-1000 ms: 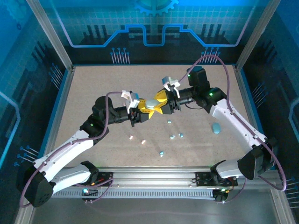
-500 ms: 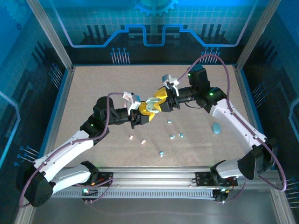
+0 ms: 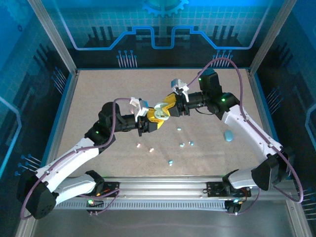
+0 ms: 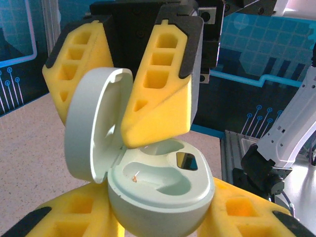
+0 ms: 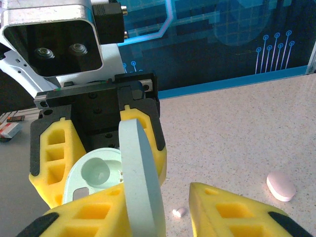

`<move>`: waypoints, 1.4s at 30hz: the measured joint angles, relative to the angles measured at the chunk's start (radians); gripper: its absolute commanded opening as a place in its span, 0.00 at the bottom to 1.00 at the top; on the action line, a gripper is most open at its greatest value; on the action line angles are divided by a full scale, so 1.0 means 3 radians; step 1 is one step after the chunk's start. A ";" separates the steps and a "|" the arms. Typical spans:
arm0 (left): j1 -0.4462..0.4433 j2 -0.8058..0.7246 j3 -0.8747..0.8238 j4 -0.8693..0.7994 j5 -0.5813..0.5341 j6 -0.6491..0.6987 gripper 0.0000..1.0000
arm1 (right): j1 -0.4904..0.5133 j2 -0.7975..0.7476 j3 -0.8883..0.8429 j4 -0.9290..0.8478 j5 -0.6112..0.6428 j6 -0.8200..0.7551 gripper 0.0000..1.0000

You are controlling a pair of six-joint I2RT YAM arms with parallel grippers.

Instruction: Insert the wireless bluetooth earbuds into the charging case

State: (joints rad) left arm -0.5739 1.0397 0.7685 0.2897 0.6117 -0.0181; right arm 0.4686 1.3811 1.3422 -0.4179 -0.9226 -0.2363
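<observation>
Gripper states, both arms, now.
Left gripper: shut on the charging case.
Right gripper: open, jaws straddling the lid, not clamped.

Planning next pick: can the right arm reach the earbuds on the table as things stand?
Probably not yet. The right gripper has its jaws straddling the open lid of the charging case that the left gripper holds. Once it backs off, the earbuds lie uncovered on the table nearby.

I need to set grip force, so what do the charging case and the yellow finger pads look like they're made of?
The charging case is probably hard moulded plastic, pale mint with a smooth satin finish: soft highlights, crisp rims. The yellow finger pads look like soft foam or rubber, matte, with moulded hollow cells.
</observation>
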 measured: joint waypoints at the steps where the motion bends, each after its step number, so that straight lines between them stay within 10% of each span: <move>1: 0.0000 0.0000 0.0000 0.0000 0.0001 -0.0003 0.36 | 0.0005 -0.0003 0.0000 0.0001 0.0001 0.0000 0.31; 28: -0.0095 0.0120 -0.0036 0.0350 -0.0018 -0.0207 0.65 | 0.0036 -0.0163 -0.0058 0.0254 0.0237 0.0053 0.14; 42: -0.0121 0.0120 -0.0042 0.0449 -0.0158 -0.0275 0.55 | 0.0052 -0.0195 -0.0136 0.0304 0.0298 0.0052 0.15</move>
State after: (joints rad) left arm -0.6102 1.0756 0.7559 0.4244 0.5644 -0.1005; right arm 0.4843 1.3228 1.3014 -0.3267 -0.8333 -0.2207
